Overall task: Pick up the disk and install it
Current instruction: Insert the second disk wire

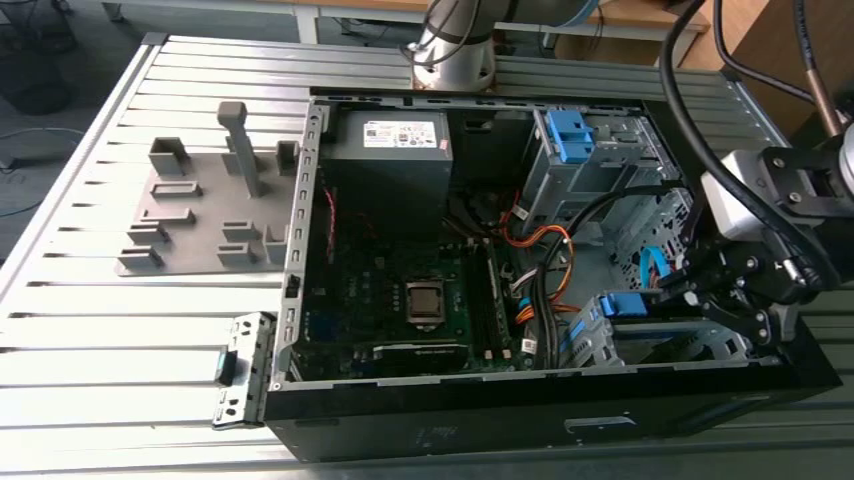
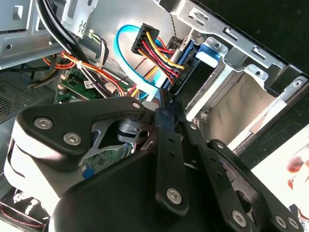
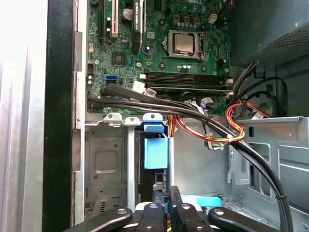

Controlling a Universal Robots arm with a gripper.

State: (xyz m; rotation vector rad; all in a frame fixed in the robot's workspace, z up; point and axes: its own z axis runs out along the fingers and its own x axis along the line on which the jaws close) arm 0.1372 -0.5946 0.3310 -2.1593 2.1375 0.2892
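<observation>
Sitting on slatted metal table [image 1: 80, 330]: open computer case [image 1: 534, 425] | disk [image 3: 155, 152] in drive bay [image 3: 104, 164] | jaws narrow beside it

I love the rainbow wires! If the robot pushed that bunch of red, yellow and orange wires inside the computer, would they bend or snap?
Probably bend: the coloured wires already hang in loose curves, so they look floppy. They seem thin and light, easy to nudge. They likely would not go far, as they run into a black plug.

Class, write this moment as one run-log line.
gripper: at drive bay | disk: on edge inside bay | contact: unclear
</observation>
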